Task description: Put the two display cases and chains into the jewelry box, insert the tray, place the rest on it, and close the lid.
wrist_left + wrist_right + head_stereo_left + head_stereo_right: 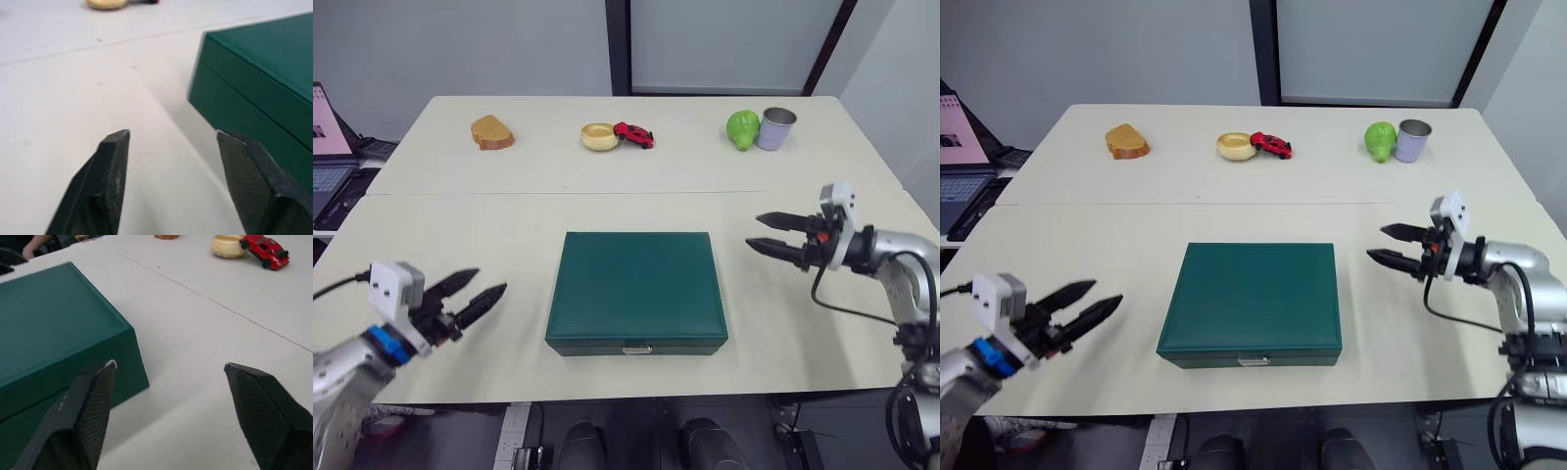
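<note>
The dark green jewelry box [636, 289] sits in the middle of the near table with its lid [637, 282] down flat and a small metal clasp [637, 347] at the front. My left gripper [481, 292] hovers open to the left of the box, fingers pointing at it, empty. My right gripper [763, 233] is open on the box's right side, level with its far corner, also empty. The box's side wall [244, 103] appears in the left wrist view and its corner [73, 333] in the right wrist view. The display cases, chains and tray are out of view.
Along the far table stand a slice of bread [492, 132], a cream bowl [598, 136] with a red toy car [633, 134] beside it, a green pear [741, 129] and a grey cup [775, 128]. A laptop [328, 147] sits off the left edge.
</note>
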`<state>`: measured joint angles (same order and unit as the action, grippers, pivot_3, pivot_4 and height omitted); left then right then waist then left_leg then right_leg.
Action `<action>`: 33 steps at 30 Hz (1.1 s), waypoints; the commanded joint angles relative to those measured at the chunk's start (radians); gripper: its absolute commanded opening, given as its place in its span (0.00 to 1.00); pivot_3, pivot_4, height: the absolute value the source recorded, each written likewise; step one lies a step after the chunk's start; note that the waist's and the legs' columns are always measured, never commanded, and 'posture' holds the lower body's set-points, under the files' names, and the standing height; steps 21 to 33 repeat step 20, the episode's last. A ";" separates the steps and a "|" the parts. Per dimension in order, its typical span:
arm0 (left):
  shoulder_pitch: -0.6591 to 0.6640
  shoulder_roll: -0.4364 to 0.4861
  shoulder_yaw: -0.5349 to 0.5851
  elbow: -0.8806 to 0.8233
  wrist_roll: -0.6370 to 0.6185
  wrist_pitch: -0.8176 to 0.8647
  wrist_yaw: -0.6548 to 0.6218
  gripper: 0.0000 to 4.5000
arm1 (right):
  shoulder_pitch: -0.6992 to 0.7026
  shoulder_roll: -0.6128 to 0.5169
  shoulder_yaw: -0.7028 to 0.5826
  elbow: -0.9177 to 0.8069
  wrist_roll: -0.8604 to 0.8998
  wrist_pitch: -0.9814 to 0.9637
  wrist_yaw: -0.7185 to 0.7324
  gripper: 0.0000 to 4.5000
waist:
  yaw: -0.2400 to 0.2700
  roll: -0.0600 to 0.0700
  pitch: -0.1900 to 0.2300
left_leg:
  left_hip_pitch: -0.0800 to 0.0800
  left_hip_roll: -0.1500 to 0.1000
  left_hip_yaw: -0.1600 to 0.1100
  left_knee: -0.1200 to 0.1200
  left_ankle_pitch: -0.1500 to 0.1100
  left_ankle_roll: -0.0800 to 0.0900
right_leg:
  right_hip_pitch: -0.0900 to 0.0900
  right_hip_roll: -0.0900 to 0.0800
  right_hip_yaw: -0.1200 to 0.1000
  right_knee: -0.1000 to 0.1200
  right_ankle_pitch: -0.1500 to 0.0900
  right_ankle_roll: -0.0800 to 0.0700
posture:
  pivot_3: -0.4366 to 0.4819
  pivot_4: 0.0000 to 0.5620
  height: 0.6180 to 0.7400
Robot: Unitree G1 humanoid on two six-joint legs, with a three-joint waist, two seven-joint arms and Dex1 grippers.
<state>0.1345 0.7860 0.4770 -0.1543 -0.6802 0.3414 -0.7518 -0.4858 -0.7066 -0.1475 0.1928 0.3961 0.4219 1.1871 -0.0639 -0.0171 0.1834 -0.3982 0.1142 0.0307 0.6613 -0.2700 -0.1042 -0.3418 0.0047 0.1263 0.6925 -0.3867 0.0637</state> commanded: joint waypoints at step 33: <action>-0.206 -0.063 -0.085 0.245 0.185 -0.084 -0.054 0.99 | 0.193 -0.031 -0.092 0.071 -0.029 -0.200 -0.140 1.00 | 0.005 0.000 0.000 | 0.000 0.001 0.001 0.001 0.000 0.000 | -0.001 0.000 0.000 0.004 0.000 0.000 | 0.48 0.27 1.00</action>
